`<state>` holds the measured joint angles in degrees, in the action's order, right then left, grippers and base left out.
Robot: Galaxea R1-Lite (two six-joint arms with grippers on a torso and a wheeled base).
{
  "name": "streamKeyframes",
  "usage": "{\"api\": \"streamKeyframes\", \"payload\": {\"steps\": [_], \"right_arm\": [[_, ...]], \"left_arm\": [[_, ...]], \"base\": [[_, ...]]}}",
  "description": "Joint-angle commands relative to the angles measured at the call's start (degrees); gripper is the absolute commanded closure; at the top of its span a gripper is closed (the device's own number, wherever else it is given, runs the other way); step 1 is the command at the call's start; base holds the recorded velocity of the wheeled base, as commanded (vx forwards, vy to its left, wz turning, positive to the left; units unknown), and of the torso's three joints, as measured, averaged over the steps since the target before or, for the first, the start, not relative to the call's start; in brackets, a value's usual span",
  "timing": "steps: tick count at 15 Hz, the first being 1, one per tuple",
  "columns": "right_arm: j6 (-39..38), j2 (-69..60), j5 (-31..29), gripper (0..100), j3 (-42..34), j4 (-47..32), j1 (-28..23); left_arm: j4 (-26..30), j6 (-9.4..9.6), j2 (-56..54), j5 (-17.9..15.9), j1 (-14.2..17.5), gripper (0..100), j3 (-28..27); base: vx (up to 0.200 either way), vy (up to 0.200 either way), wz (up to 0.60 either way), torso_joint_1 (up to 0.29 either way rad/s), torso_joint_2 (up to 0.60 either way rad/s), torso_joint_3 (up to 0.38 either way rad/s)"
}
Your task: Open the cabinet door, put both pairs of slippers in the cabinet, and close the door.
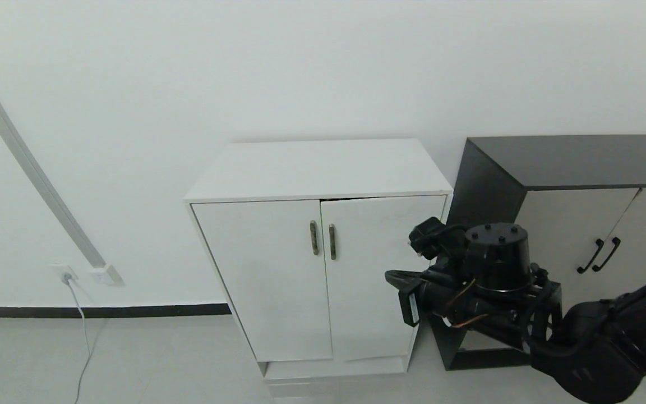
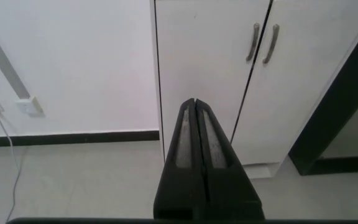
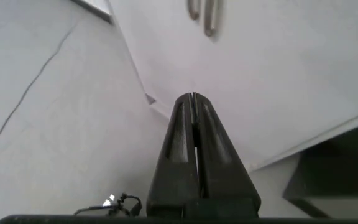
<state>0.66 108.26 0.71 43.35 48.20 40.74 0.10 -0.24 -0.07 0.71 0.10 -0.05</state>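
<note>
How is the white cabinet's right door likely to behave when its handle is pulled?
The right door looks like a flat, rigid panel, so it should probably swing as one piece. Its handle is a slim smooth bar, possibly slippery. The thin dark gap along its top suggests it may open easily.

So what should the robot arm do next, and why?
Probably open the right gripper and reach for the metal bar handle on the right door of the white two-door cabinet: both doors look closed, and that shut gripper hangs nearest.
</note>
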Motion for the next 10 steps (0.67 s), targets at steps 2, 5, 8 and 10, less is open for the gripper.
{"api": "streamKeyframes", "payload": {"steps": [2, 5, 8, 10], "right_arm": [[0.5, 0.0, 2.6, 100, -6.2, 3.1, 0.3], [0.5, 0.9, 2.7, 100, -8.2, 4.4, 1.3], [0.4, 2.0, 2.5, 100, -8.2, 5.1, 1.7], [0.4, 2.8, 2.5, 100, -8.1, 6.0, 1.8]], "left_arm": [[0.0, -0.02, 0.1, 0.0, 0.0, 100, 0.0], [0.0, -0.02, 0.1, 0.1, 0.0, 100, 0.0], [0.0, -0.02, 0.1, 0.1, 0.0, 100, 0.0], [0.0, -0.02, 0.1, 0.1, 0.0, 100, 0.0]], "base": [[0.0, 0.0, 0.0, 0.0, 0.0, 0.0], [0.133, 0.0, 0.0, 0.002, 0.0, 0.0], [0.2, 0.0, 0.0, -0.009, 0.0, 0.009], [0.2, 0.0, 0.0, 0.012, 0.0, 0.005]]}}
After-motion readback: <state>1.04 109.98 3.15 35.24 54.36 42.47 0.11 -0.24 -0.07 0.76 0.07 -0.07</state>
